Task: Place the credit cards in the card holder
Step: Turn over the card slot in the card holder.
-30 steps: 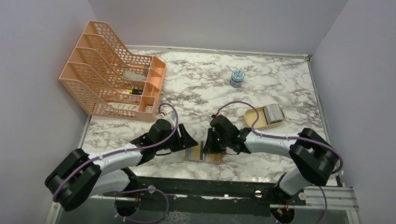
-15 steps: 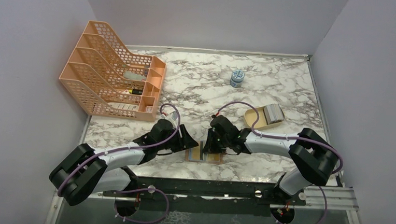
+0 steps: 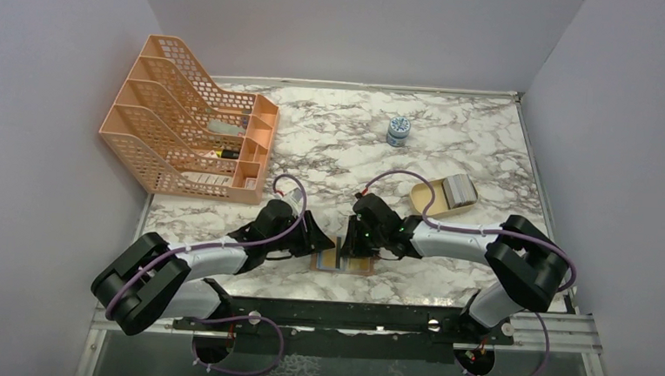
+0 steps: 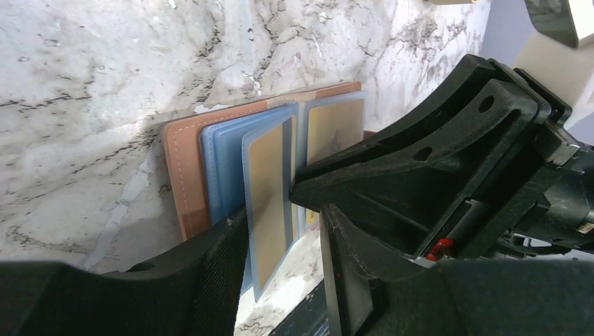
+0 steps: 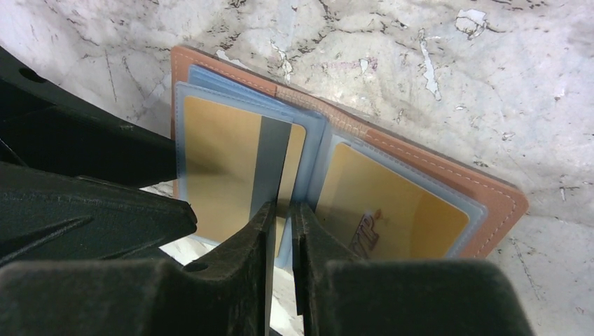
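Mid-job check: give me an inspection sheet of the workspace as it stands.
Surface: marble-patterned table.
Job's things: card holder open flat near the front edge; gold cards in its clear sleeves.
Clutter: orange file rack far left; small jar at back; beige tray right.
Grippers: left gripper open astride a raised sleeve; right gripper slightly open at a sleeve edge.
Cables: purple cables looped over both arms.
Surroundings: plain walls; nothing else seen.

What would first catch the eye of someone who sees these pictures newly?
The left gripper and the right gripper meet over the open tan card holder, near the front edge of the marble table. Gold cards sit in its clear sleeves. An orange mesh file rack stands at the far left.
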Motion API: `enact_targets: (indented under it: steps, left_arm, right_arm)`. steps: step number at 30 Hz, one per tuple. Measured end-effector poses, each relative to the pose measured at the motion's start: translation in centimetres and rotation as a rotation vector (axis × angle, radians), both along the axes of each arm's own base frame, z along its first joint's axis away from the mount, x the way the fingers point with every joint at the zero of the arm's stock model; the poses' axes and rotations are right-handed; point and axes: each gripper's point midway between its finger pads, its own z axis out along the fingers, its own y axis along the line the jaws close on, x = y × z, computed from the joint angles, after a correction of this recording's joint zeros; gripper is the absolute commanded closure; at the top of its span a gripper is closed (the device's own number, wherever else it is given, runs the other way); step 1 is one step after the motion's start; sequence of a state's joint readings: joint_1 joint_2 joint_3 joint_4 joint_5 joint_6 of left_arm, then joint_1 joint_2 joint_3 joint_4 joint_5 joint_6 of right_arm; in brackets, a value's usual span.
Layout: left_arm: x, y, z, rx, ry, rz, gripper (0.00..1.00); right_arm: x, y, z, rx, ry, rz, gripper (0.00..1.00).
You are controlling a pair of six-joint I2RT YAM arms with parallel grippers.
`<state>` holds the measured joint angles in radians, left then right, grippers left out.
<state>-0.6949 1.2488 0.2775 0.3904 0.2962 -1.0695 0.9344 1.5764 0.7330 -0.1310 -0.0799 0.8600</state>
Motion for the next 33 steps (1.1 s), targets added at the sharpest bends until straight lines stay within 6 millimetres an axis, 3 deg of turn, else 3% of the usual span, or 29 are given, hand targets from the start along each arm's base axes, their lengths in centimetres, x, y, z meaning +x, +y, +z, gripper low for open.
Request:
enact_targets:
  steps: [5, 15, 25, 33]
  left_arm:
    - [0.0, -0.4, 0.6, -0.022, 0.002, -0.012, 0.57]
    - [0.3, -2.6, 2.6, -0.065, -0.022, -0.06, 0.56]
    - [-0.3, -5.0, 3.4, -0.074, -0.031, -0.124, 0.55]
    - [-0.3, -5.3, 3.5, -0.075, -0.038, -0.134, 0.52]
  right_arm:
    - [0.2, -0.2, 1.1, 0.007, -0.037, 0.014, 0.75]
    - [1.6, -1.9, 7.4, 0.064, -0.212, -0.053, 0.69]
    - [2.6, -5.5, 13.8, 0.108, -0.396, -0.165, 0.67]
    - [3.7, -6.4, 15.7, 0.044, -0.462, -0.176, 0.66]
